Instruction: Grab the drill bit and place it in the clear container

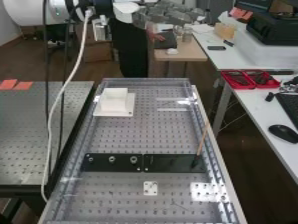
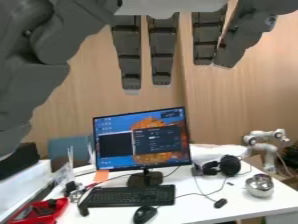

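Landmark: black strip across the perforated bench. Slim tan rod, dark at its foot, tilted at the strip's right end; provisionally the drill bit, identity uncertain

Handling (judged): light, stiff, not fragile; narrow shaft may roll or slip between pads. Take hold mid-shaft, thumb opposed; too near the top and it may swing

Hand: high, well beyond the strip, fingers straight and spread, nothing clasped

Materials: bench metal-looking, evenly drilled, glare in patches. Strip flat, dark, round metallic fittings on its left part. Beyond the strip, smooth white square block on a flat white base; possibly the container, clear walls not made out. Just nearside of the strip, small white plate with holes
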Tool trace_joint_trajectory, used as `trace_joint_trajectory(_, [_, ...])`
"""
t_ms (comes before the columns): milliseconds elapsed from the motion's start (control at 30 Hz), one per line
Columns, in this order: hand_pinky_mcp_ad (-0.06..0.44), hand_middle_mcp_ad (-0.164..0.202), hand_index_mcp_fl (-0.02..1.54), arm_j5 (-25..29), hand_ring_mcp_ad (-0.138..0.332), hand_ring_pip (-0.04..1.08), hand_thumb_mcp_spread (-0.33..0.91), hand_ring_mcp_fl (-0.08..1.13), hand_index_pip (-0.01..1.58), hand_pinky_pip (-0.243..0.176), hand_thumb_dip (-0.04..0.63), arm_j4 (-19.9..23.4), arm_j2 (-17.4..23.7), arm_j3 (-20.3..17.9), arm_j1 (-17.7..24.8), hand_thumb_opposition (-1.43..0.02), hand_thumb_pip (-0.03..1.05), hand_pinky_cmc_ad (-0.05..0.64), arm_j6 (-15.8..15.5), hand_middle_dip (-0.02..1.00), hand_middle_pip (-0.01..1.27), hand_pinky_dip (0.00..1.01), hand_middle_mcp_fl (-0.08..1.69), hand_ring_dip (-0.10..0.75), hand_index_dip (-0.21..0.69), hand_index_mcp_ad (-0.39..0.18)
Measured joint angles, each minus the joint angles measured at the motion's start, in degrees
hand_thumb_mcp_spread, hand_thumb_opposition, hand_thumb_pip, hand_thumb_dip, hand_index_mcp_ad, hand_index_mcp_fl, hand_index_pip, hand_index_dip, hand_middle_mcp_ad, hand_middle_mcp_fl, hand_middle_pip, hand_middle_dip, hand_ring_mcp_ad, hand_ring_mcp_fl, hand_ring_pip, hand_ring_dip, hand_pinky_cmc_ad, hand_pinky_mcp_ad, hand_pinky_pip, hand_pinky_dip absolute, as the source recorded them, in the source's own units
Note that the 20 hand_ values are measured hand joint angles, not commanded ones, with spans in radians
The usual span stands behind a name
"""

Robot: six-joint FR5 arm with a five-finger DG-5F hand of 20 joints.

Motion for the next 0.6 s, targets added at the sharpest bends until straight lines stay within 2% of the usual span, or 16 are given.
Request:
trace_joint_trajectory(33, [0.202,0.075,0.37,0.0,0.239,0.09,0.27,0.04,0.02,-0.075,0.084,-0.2,0.4,-0.1,-0.4,-0.66,0.18,0.278,-0.2,0.28,0.12,0.26,0.25,0.065,0.459,-0.035])
trace_joint_trajectory(100, [0.195,0.077,0.37,0.3,0.251,0.09,0.27,0.04,0.02,-0.077,0.07,-1.1,1.5,-0.3,-1.4,-0.65,0.18,0.3,-1.0,0.28,0.13,0.26,0.24,0.065,0.443,-0.024])
trace_joint_trajectory(200, [0.216,0.075,0.36,0.7,0.248,0.09,0.27,0.04,0.02,-0.075,0.052,-2.1,2.9,-0.4,-2.5,-0.65,0.18,0.312,-1.7,0.26,0.13,0.27,0.23,0.063,0.394,-0.017])
trace_joint_trajectory(300, [0.218,0.075,0.36,-0.2,0.246,0.09,0.25,0.04,0.04,-0.075,0.051,-2.5,3.7,-0.6,-3.4,-0.65,0.18,0.328,-1.8,0.25,0.12,0.27,0.23,0.063,0.389,-0.017])
trace_joint_trajectory(400, [0.215,0.075,0.34,-0.3,0.246,0.09,0.26,0.03,0.04,-0.079,0.051,-2.6,3.9,-0.7,-3.8,-0.65,0.18,0.347,-1.5,0.25,0.12,0.27,0.24,0.063,0.387,-0.023])
trace_joint_trajectory(500, [0.225,0.087,0.34,-0.2,0.265,0.09,0.26,0.03,0.03,-0.08,0.037,-2.7,3.9,-0.7,-3.8,-0.65,0.18,0.351,-1.2,0.25,0.13,0.27,0.23,0.063,0.363,-0.01])
trace_joint_trajectory(600, [0.232,0.087,0.34,-0.9,0.26,0.09,0.26,0.03,0.04,-0.08,0.037,-3.0,3.4,-0.4,-3.7,-0.65,0.19,0.351,-0.9,0.25,0.13,0.27,0.23,0.063,0.363,-0.01])
